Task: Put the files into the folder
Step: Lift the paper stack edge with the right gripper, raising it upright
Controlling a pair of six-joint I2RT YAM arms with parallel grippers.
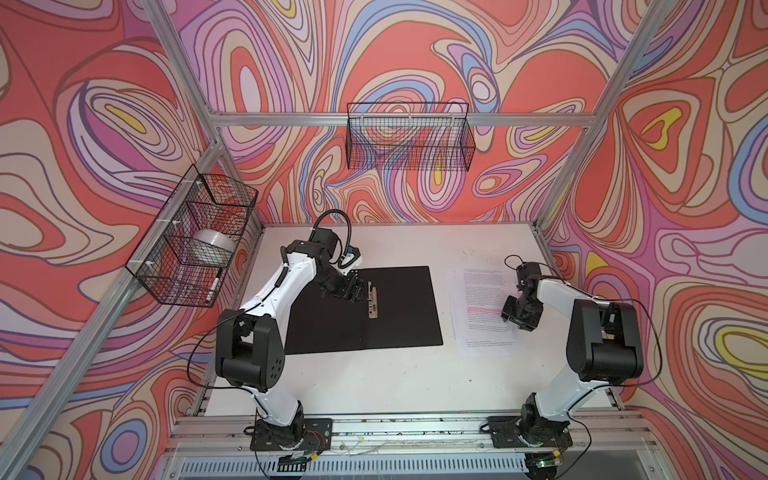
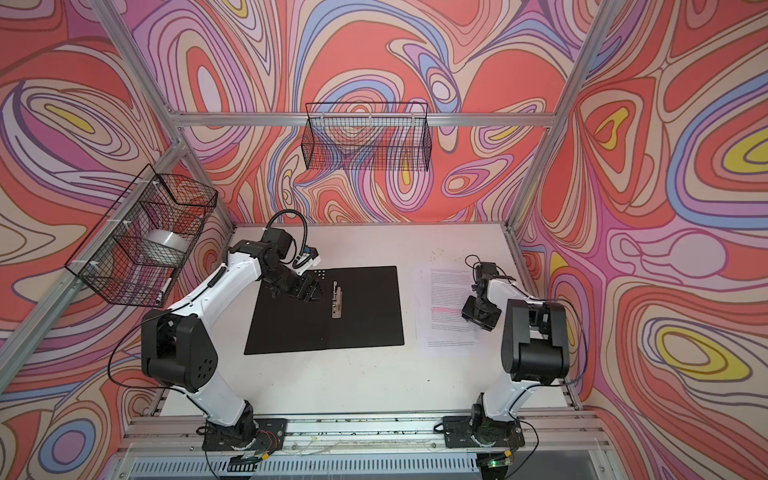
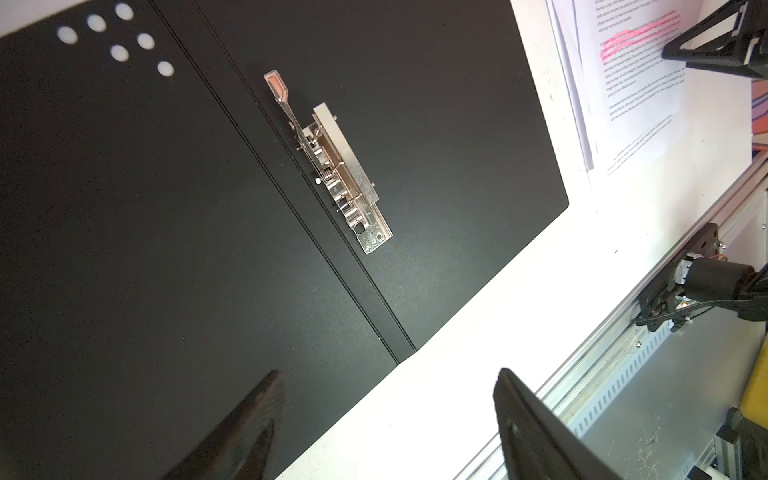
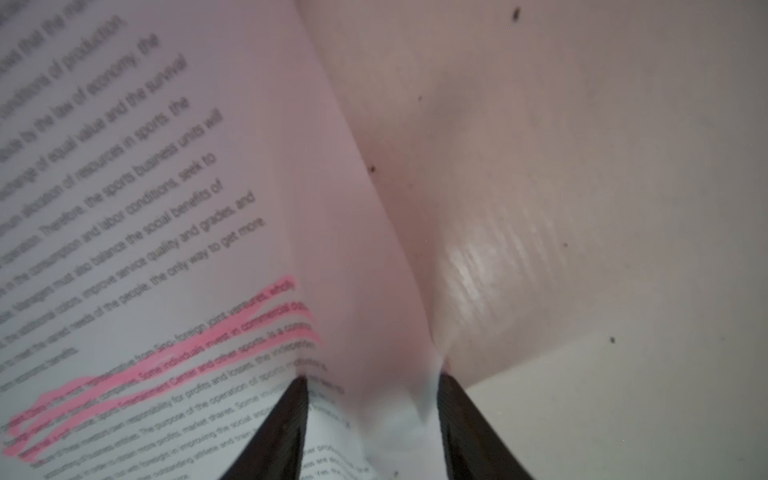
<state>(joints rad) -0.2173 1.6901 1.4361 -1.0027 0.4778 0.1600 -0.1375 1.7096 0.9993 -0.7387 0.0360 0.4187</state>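
The folder (image 1: 399, 324) lay open, black inside up, near the middle of the desk (image 1: 374, 382). Its metal clip (image 1: 372, 301) sat beside the spine fold, and the left fingers (image 3: 249, 424) hung spread wide and empty above its left half, close to that clip. The files (image 1: 478, 299) lay on the desk just right of the folder, not touching it, with the right fingers (image 4: 278, 428) half closed astride the sheets' lifted edge; whether they truly clamped the paper could not be told.
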